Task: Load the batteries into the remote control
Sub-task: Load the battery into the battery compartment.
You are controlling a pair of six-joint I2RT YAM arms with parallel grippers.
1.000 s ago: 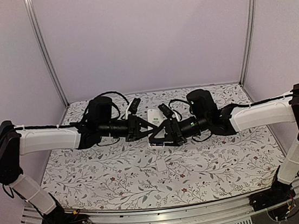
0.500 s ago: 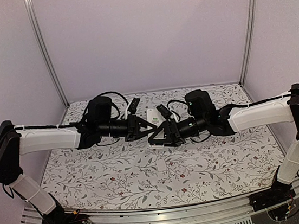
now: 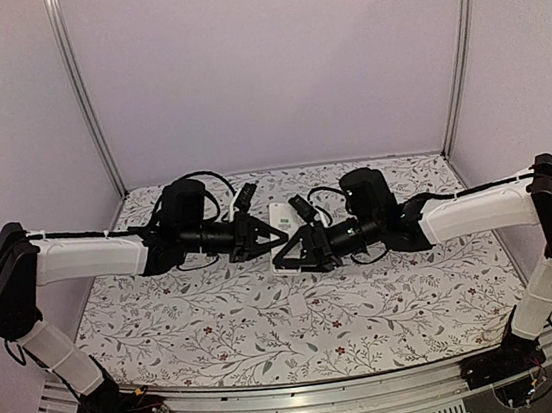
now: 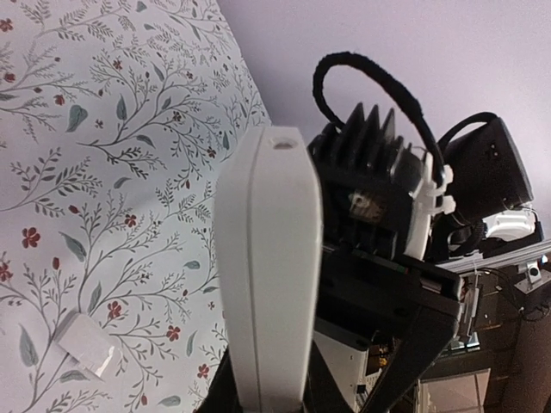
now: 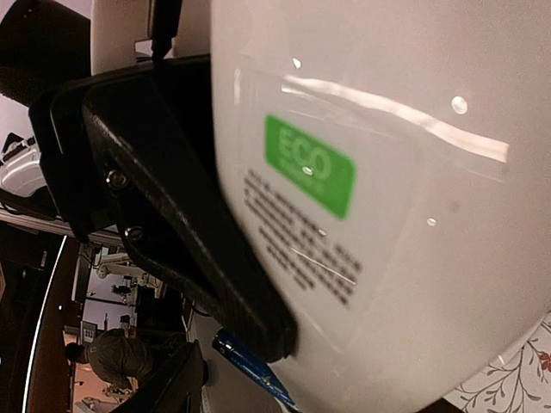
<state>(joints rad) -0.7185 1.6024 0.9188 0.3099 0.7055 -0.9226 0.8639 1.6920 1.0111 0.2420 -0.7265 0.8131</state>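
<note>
My left gripper (image 3: 272, 235) is shut on the white remote control (image 3: 279, 214) and holds it above the table's middle. In the left wrist view the remote (image 4: 267, 258) stands edge-on between my jaws (image 4: 263, 397). My right gripper (image 3: 284, 256) is right against it from the right. The right wrist view shows the remote's back (image 5: 405, 215) with a green ECO label, very close, with one black left finger (image 5: 181, 215) clamped on it. The blue battery (image 5: 250, 372) sits between my right gripper's open fingers, its tip at the remote's lower edge. The blackish battery is out of view.
A small flat white cover piece (image 3: 296, 307) lies on the floral tablecloth (image 3: 199, 317) in front of the grippers; it also shows in the left wrist view (image 4: 86, 354). Purple walls and metal posts (image 3: 82, 99) close in the back and sides.
My right gripper has closed a little but hardly moved. My left gripper has hardly moved and still holds the remote.
</note>
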